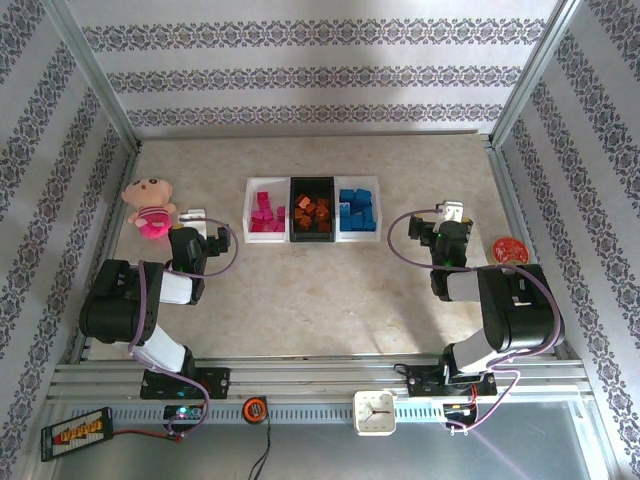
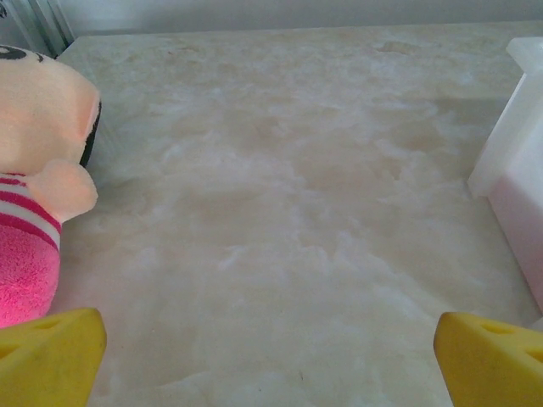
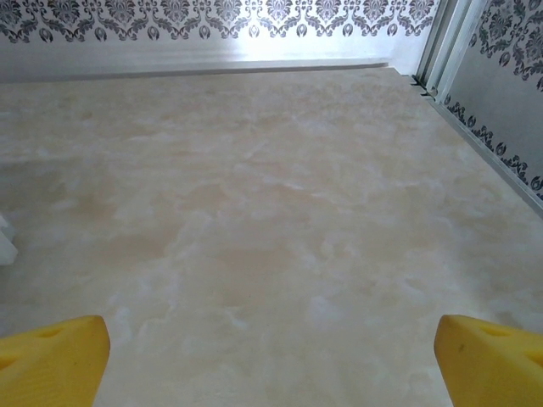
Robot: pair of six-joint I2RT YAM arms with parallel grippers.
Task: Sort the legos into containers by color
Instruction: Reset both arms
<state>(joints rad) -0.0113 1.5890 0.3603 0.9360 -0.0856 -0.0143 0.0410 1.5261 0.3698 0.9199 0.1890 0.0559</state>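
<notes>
Holding nothing, my left gripper (image 2: 271,363) and right gripper (image 3: 271,363) both gape wide over the table (image 3: 271,212). The containers (image 1: 311,181) sit between them, slightly ahead, one white wall just right of my left jaws. The legos (image 1: 313,214) lie inside, grouped pink, orange, blue.

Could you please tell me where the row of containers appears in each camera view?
Top external: the containers, white, black, white, in a row at centre table.
Left wrist: the left white bin at the right edge.
Right wrist: a white sliver at the left edge, probably the right bin's corner.
Shared landmark: the marbled tabletop.
</notes>
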